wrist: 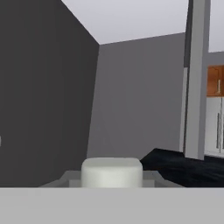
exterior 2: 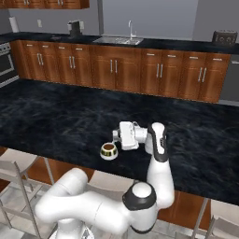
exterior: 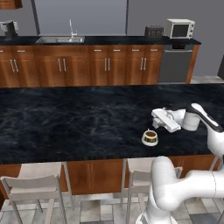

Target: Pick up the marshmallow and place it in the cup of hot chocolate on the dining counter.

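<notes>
The marshmallow (wrist: 112, 172), a stubby white lump, sits between my finger tips in the hand view. My gripper (exterior 2: 115, 136) is shut on it, with the hand lying level and pointing sideways along the dining counter (exterior: 65, 118). The cup of hot chocolate (exterior: 149, 138), squat and whitish with an olive-gold band and a dark brown inside, stands on the black marble top near the front edge. The gripper (exterior: 154, 117) hovers just above and slightly behind the cup (exterior 2: 108, 151), apart from it. In both base views the marshmallow is too small to make out.
Pale chairs (exterior: 33, 181) stand under the counter's front edge. Beyond the counter runs a wall of wooden cabinets (exterior: 87, 65) with a sink (exterior: 60, 39), a toaster (exterior: 154, 30) and a toaster oven (exterior: 180, 28). A dishwasher (exterior: 175, 65) is at their right end.
</notes>
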Motion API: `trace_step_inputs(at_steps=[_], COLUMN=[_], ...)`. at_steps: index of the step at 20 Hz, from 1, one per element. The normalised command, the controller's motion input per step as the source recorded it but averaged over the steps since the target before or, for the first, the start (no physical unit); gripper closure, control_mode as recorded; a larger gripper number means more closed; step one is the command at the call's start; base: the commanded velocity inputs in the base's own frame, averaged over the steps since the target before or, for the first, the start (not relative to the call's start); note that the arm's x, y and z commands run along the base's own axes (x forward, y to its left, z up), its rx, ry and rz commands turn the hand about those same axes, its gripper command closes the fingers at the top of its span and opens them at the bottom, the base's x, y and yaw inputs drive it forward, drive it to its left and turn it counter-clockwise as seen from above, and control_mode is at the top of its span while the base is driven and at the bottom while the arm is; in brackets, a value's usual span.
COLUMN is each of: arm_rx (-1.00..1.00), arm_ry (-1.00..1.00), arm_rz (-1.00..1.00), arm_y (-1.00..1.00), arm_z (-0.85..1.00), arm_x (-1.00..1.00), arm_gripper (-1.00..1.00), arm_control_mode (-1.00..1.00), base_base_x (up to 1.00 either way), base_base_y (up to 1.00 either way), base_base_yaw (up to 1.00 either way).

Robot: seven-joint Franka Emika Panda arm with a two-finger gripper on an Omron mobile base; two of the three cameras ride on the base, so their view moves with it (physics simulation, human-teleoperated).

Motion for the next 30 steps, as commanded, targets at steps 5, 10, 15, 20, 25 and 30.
trace_step_inputs(at_steps=[5, 10, 15, 20, 25, 30], arm_rx=[-0.01, 0.0, -0.01, -0.01, 0.0, 0.0], arm_ry=[0.0, 0.0, -0.05, -0.03, -0.01, 0.0], arm_rz=[-0.01, -0.01, -0.01, -0.02, -0.01, 0.0], arm_y=[0.02, 0.03, 0.17, 0.11, 0.02, 0.0], arm_z=[-0.04, -0.13, -0.12, -0.09, -0.14, -0.2], arm_x=[0.0, -0.01, 0.0, 0.0, 0.0, 0.08], arm_gripper=[1.0, 1.0, 1.0, 1.0, 1.0, 1.0], arm_control_mode=[-1.0, -1.0, -1.0, -1.0, -1.0, -1.0], base_base_x=[0.0, 0.0, 0.0, 0.0, 0.0, 0.0], base_base_y=[0.0, 0.0, 0.0, 0.0, 0.0, 0.0], base_base_yaw=[0.0, 0.0, 0.0, 0.0, 0.0, 0.0])
